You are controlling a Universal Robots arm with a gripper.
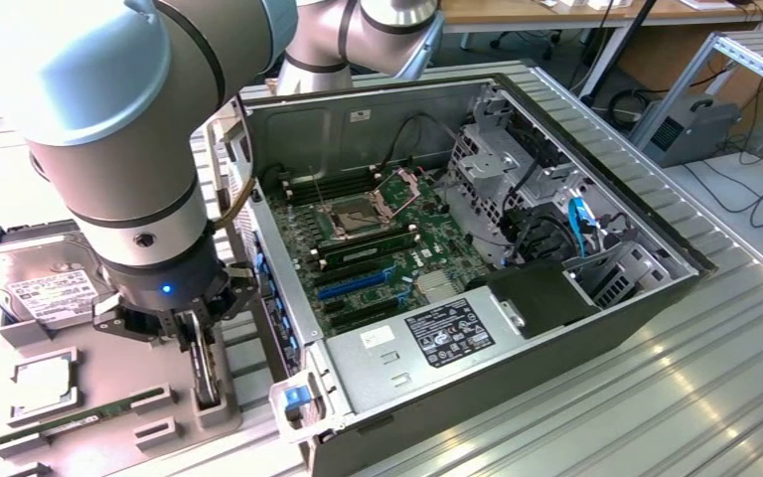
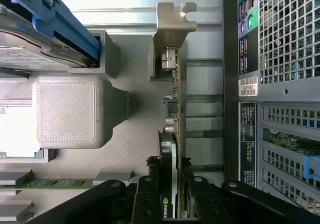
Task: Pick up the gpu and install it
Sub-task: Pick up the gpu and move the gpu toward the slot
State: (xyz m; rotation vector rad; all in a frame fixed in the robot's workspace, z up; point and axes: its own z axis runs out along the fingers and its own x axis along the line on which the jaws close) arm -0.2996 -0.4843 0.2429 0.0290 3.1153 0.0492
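The gpu [image 2: 172,108] stands on its edge in a slot of the grey holder tray [image 1: 156,383], beside the open computer case [image 1: 620,214]. Its silver bracket [image 2: 172,21] is at the end away from my gripper. My gripper [image 2: 170,166] straddles the card's other end, with a black finger [image 2: 151,163] pressed against each face, shut on it. In the exterior view the gripper [image 1: 194,336] hangs straight down over the gpu [image 1: 204,376], which still sits in the tray at the case's left.
On the tray lie a silver hard drive [image 1: 51,288] with a white label, a processor [image 1: 37,383] and a green memory stick [image 1: 83,417]. The case's rear panel [image 2: 280,83] runs close alongside the card. Blue slots [image 1: 355,283] show on the motherboard.
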